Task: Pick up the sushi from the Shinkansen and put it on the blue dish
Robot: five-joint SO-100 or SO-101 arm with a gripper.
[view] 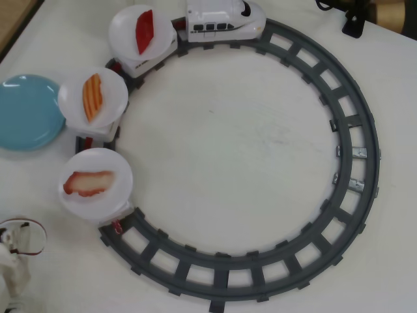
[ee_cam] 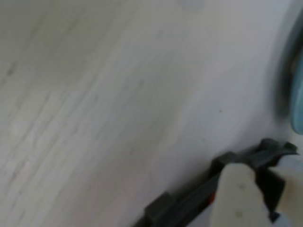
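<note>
The sushi (view: 88, 182), pale pink with red edging, lies on the last white plate (view: 114, 199) of the Shinkansen (view: 225, 18), at the left of the track in the overhead view. The blue dish (view: 26, 112) sits on the table left of the middle plate and is empty; its edge shows in the wrist view (ee_cam: 297, 94). My arm (view: 13, 267) is at the bottom left corner, apart from the sushi. The blurred wrist view shows one white finger (ee_cam: 239, 198) over the track (ee_cam: 189, 203). I cannot tell how the jaws stand.
A solid red piece (view: 144, 31) and an orange striped piece (view: 92, 96) lie on the other two white plates. The grey ring track (view: 355, 120) fills the table. A black stand (view: 355, 19) is at the top right.
</note>
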